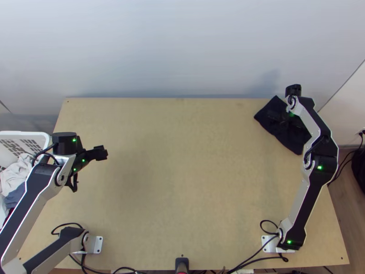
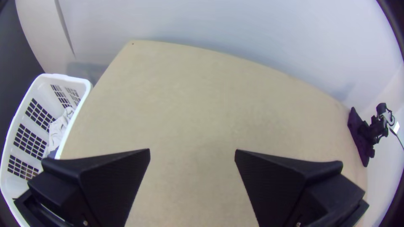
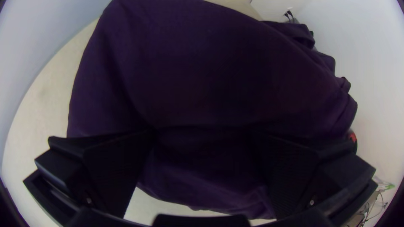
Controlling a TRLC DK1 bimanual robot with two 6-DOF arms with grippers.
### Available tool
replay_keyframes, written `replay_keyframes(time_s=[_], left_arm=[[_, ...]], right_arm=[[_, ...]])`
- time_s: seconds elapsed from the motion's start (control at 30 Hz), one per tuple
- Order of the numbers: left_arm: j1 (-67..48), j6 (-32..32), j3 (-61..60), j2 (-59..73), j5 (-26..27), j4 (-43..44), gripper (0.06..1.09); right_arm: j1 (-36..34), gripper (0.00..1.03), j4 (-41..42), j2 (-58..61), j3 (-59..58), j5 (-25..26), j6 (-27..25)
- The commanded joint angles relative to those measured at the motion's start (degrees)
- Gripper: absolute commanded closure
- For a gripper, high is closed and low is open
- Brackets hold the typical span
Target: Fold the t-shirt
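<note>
A pale wall (image 1: 182, 50) rose behind the far edge of the light wooden tabletop (image 1: 182, 182). The dark t-shirt (image 1: 291, 138) lay at the tabletop's far right corner, gathered into a compact shape with one broad smooth face and a rumpled margin; how many layers it comprised could not be told. The right end effector (image 3: 203, 136) was positioned over it, its two fingers wide apart, with the garment's surface visible between them; whether they touched the cloth could not be determined. Such a placement probably served either to take up the shirt or to leave it set down at that corner, and the corner itself would presumably have kept the bundle out of the way. Spreading and folding would more likely have called for the tabletop's middle. The left end effector (image 2: 192, 153) was open and held nothing above the tabletop's left part, a position perhaps chosen for easy access to the laundry.

Just beside the tabletop's left edge stood a white basket (image 1: 25, 133) with latticed walls. It contained loosely heaped laundry: a whitish cloth (image 1: 16, 173) uppermost, with a blue cloth (image 1: 16, 195) next to it on the side toward the tabletop's near edge.
</note>
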Motion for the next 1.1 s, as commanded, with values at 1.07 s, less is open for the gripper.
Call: replay_keyframes(time_s=[1.07], left_arm=[[6.31, 8.09, -18.07, -20.92, -2.45, 13.09, 0.11]], right_arm=[[28.55, 0.03, 15.99, -71.73, -58.42, 12.14, -4.15]])
